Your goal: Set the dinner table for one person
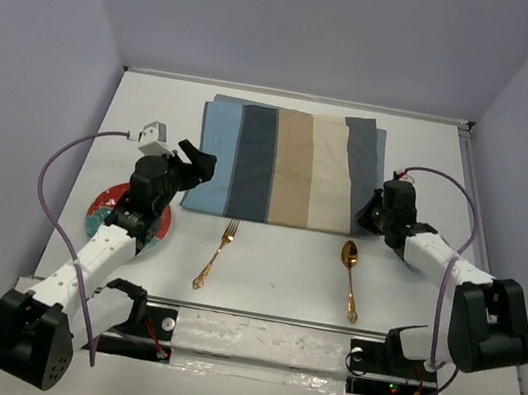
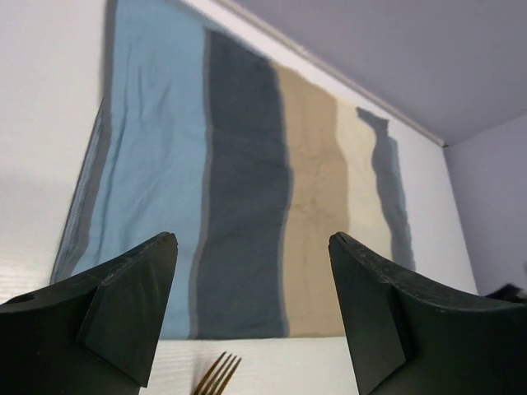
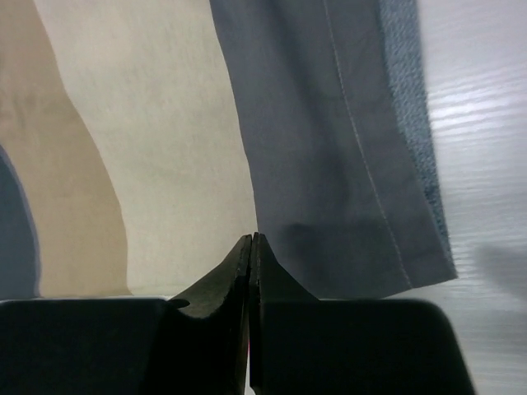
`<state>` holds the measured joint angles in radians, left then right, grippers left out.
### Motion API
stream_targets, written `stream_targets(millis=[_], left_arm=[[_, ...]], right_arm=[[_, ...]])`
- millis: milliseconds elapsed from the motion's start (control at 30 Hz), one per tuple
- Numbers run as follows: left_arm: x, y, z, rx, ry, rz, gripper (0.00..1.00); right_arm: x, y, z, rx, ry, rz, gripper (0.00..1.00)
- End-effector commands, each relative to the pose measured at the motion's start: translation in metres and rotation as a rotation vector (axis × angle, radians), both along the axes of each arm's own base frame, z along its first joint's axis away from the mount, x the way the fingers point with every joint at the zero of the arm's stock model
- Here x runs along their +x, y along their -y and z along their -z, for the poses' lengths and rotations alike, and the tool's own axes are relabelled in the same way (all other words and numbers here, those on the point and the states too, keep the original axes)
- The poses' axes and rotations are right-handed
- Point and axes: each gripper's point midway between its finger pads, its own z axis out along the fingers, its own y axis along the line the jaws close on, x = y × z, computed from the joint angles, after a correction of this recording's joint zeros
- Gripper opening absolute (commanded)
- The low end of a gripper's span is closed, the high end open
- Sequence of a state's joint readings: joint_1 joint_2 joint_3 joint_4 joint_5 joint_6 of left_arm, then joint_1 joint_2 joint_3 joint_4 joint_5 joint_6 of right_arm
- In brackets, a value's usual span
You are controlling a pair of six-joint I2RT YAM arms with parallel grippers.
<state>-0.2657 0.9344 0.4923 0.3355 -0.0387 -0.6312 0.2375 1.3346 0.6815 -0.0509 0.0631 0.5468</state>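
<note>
Your left gripper (image 2: 251, 240) has its jaws wide and empty above the striped placemat (image 1: 289, 166). Your right gripper (image 3: 251, 240) has its jaws pressed together over the placemat's near right corner. The dinner table (image 1: 279, 286) lies beneath, bearing a fork (image 1: 216, 253), a spoon (image 1: 350, 273) and a plate (image 1: 101, 201).

White arms (image 1: 98, 253) with black joints (purple cables (image 1: 41, 183) looping alongside).
</note>
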Motion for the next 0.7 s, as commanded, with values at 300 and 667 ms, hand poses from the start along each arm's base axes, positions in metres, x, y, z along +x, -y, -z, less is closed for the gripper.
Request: stream_targets(millis=[300, 667], left_arm=[[-0.036, -0.006, -0.151, 0.157, 0.32, 0.073, 0.88], [-0.074, -0.039, -0.196, 0.285, 0.466, -0.021, 0.99]], right_arm=[[0.0, 0.009, 0.03, -0.043, -0.022, 0.095, 0.1], [0.011, -0.043, -0.073, 0.04, 0.218, -0.125, 0.61]])
